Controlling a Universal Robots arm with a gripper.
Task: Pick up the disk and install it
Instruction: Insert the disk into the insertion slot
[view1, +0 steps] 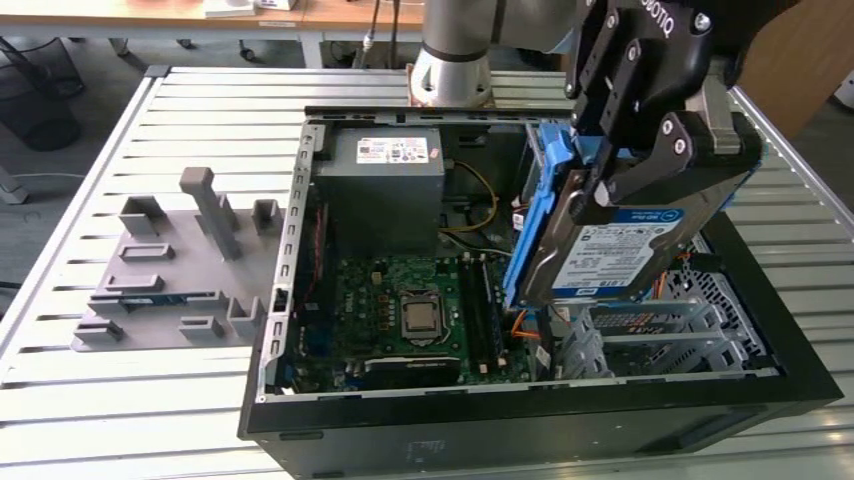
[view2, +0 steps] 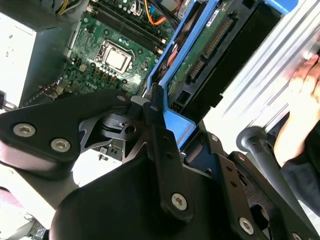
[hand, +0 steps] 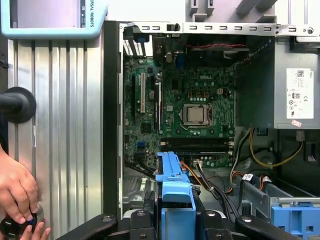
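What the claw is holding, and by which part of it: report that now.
The claw holds the disk by its upper end, clamped across the blue carrier rail there; the disk hangs tilted above the open computer case.

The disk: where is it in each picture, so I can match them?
Exterior view: the disk hangs over the case, at the exterior view's right.
Second wrist view: green underside, beside the motherboard.
First wrist view: blue rail, edge-on.
Shared landmark: the processor socket.
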